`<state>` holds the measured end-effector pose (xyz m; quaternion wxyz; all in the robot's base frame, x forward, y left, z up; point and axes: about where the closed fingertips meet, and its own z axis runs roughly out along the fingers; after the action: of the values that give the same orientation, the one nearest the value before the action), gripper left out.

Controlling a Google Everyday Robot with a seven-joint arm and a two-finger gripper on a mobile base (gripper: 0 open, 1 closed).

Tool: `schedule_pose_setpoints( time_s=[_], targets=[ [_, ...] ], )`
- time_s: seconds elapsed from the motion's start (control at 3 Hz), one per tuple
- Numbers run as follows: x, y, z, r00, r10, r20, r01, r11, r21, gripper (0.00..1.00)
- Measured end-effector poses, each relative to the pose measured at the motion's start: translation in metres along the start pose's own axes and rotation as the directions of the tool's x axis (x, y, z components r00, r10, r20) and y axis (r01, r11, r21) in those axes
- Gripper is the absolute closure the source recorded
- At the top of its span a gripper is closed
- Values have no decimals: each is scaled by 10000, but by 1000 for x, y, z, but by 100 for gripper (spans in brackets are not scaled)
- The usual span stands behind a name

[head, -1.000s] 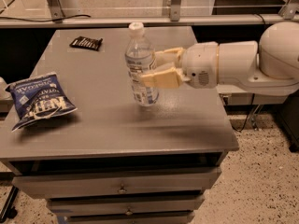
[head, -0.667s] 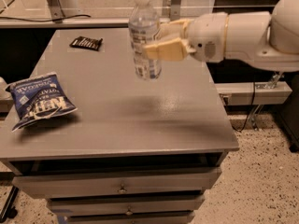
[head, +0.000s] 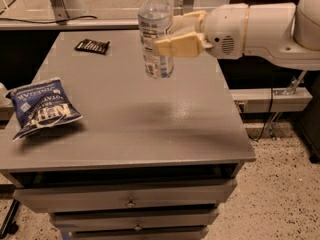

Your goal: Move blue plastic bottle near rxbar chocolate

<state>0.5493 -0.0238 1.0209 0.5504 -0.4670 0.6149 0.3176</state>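
Clamped the blue plastic bottle [head: 156, 39] upright in the pincer [head: 167, 33], clear above the surface [head: 150, 124]. Hung well apart from the rxbar chocolate [head: 92, 46].

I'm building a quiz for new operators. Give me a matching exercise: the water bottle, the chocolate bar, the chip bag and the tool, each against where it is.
1. blue plastic bottle
2. rxbar chocolate
3. blue chip bag
4. tool

A. lying at the left edge of the table
B. flat near the table's far left corner
C. shut on the bottle, coming in from the picture's right
D. held upright in the air above the table

Pairs: 1-D, 2-B, 3-A, 4-C
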Motion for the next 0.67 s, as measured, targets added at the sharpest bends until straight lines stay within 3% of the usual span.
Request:
schedule_pose_setpoints(
  time_s=[0.33,0.67],
  targets=[
    [0,-35,15,9996,-183,207,177,9994,295,100],
    [3,-84,43,9988,-232,442,210,9985,503,100]
  ],
)
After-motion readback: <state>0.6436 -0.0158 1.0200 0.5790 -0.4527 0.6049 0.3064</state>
